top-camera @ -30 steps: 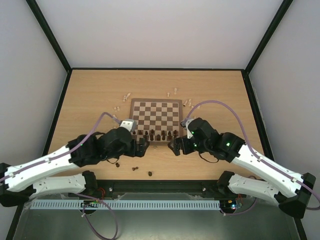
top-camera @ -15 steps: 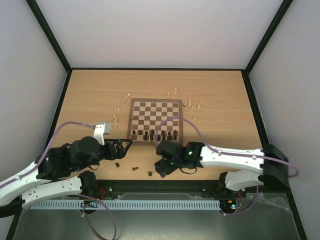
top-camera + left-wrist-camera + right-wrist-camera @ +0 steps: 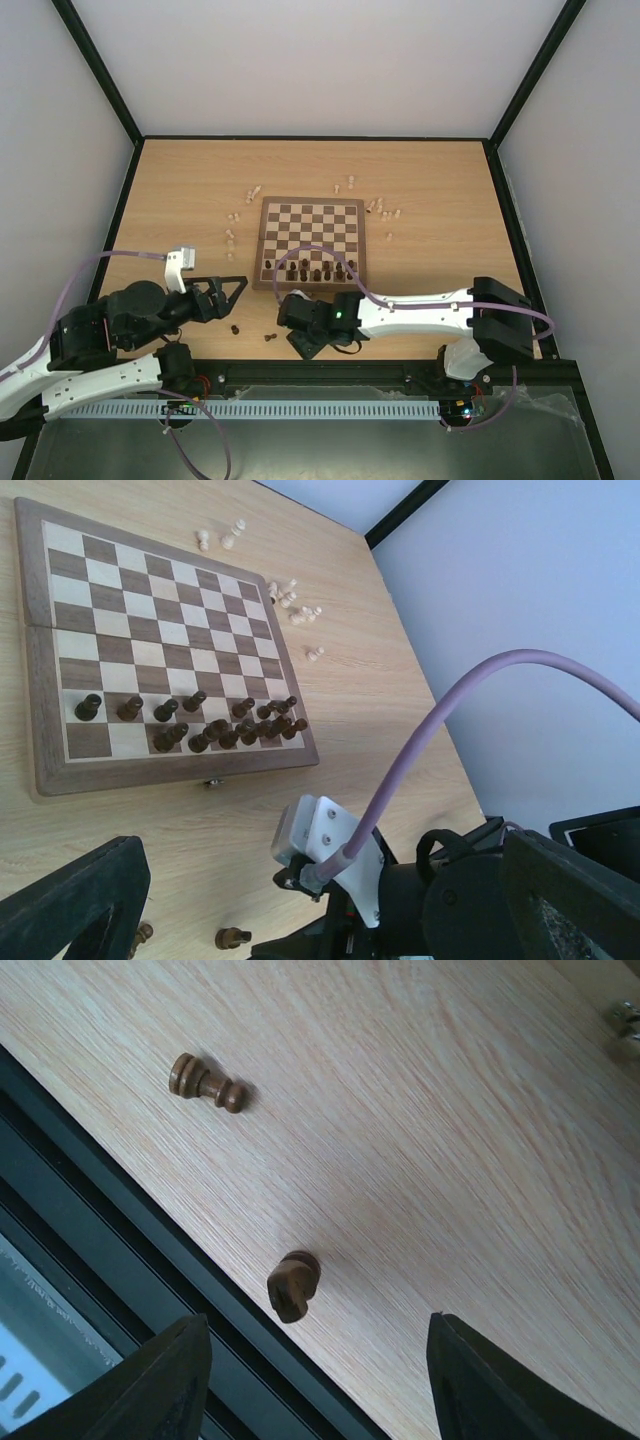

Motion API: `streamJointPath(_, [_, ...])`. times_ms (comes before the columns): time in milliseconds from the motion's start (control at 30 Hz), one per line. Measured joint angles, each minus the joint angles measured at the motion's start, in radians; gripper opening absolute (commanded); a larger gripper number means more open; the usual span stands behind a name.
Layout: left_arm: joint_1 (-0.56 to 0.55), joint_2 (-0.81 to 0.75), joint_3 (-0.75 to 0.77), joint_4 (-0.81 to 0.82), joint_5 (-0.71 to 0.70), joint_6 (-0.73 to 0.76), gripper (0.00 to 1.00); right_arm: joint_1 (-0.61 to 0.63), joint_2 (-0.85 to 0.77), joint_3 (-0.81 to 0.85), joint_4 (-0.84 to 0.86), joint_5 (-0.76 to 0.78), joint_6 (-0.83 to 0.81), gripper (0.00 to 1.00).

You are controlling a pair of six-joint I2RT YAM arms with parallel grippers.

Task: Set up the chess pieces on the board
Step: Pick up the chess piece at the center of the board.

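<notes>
Two dark chess pieces [image 3: 205, 1082] are on the table [image 3: 450, 1110], off the board [image 3: 312, 225], under your right gripper [image 3: 315, 1338], whose fingers [image 3: 165, 1385] stand wide apart and empty. One upright piece [image 3: 293, 1285] sits just ahead, centred between them; the other lies beyond, long axis across the gap. Your left gripper [image 3: 228, 292], spread and empty, is farther. No writing shows.

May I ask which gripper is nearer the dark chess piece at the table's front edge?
Right. The right gripper hangs above the dark chess piece, fingers open either side; the left gripper is off to its left.
</notes>
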Motion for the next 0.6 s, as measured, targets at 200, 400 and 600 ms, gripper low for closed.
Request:
streamJointPath(200, [0.000,-0.020,0.000,-0.002,-0.002,-0.004,0.99,0.014,0.053,0.011,0.014,-0.009,-0.018,0.56])
streamJointPath(400, [0.000,-0.035,0.003,-0.022,-0.009,-0.005,0.99,0.028,0.109,0.045,0.018,-0.016,-0.033,0.46])
streamJointPath(600, [0.000,-0.044,0.004,-0.042,-0.016,-0.005,0.99,0.029,0.148,0.073,0.023,-0.018,-0.038,0.38])
